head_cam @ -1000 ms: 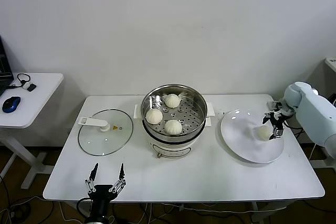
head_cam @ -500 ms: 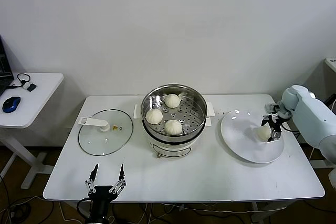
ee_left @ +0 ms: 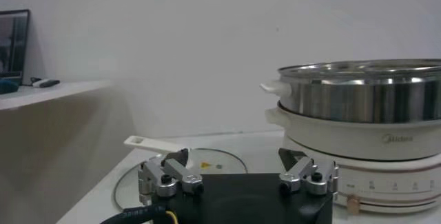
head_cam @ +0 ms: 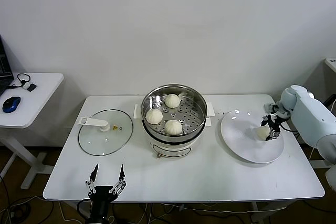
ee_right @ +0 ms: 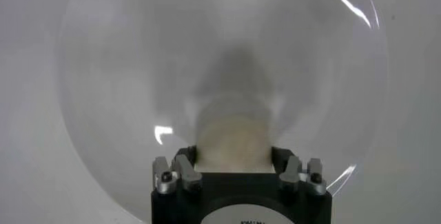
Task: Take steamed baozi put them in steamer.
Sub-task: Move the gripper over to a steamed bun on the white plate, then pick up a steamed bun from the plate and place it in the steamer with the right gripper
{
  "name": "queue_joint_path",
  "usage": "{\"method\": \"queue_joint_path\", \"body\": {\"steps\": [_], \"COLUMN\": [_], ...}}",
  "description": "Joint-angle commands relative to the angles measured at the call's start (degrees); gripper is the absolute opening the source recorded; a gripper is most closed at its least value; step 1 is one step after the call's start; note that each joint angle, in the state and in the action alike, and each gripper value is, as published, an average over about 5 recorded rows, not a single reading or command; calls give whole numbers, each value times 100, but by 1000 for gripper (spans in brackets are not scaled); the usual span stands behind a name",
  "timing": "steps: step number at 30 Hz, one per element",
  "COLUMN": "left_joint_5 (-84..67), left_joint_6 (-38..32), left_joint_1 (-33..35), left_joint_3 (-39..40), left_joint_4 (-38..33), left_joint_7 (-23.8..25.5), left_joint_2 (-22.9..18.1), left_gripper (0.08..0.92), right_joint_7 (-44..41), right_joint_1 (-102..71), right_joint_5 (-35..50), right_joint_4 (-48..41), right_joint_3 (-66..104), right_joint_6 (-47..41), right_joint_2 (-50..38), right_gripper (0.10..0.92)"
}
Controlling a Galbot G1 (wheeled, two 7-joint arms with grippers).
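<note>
Right hand (head_cam: 270, 128): over the right side of the plate (head_cam: 241, 142), fingers part-closed on either side of one bun (head_cam: 262, 132). In the right wrist view the fingers (ee_right: 186, 170) flank the bun (ee_right: 233, 139) closely; whether the pads press it or merely stand against it cannot be told. The bun's lower part sits behind the hand body in that view.

Plate: white, round, on the right part of the table (head_cam: 210, 174), bearing that single bun. Its far rim catches bright highlights.

Steamer (head_cam: 195, 113): round steel basket, perforated floor, seated on a white pot base at table centre. It holds three buns (head_cam: 173, 126): one at the back, one at the left, one at the front, each apart from the others. In the left wrist view the base carries a faint grey brand mark that appears to read "Midea" (ee_left: 395, 138). A small control knob shows at the base front; its markings are too small to read.

Lid (head_cam: 105, 132): flat glass, white handle, lying on the table left of the steamer. A small yellow warning label sits near its centre; text not legible.

Left hand (head_cam: 106, 178): parked at the near edge of the table in front of the lid, fingers spread wide, holding nothing, partly cut off by the lower edge of the head view.

Side table (head_cam: 31, 103): white, at far left, with a blue mouse (head_cam: 10, 104) and a small black-and-white item with a cord, too small to identify. A dark screen edge is cut off at the left border.
</note>
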Motion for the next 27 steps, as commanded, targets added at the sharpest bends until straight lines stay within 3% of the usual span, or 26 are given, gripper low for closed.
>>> {"method": "queue_joint_path", "body": {"steps": [1, 18, 27], "left_joint_5": [-2, -2, 42], "left_joint_6": [-2, -8, 4], "left_joint_1": [1, -4, -5], "left_joint_3": [-4, -2, 61], "left_joint_4": [1, 12, -1], "left_joint_7": [-1, -15, -16], "left_joint_2": [-5, -31, -52], "left_gripper": [823, 823, 823], "right_joint_7": [-32, -552, -729], "right_joint_1": [2, 1537, 3283], "right_joint_5": [8, 1832, 3118], "right_joint_4": [35, 1928, 3576], "right_joint_3": [9, -2454, -4220], "right_joint_6": [-1, 44, -38], "right_joint_2": [-11, -677, -691], "right_gripper": [692, 666, 668]}}
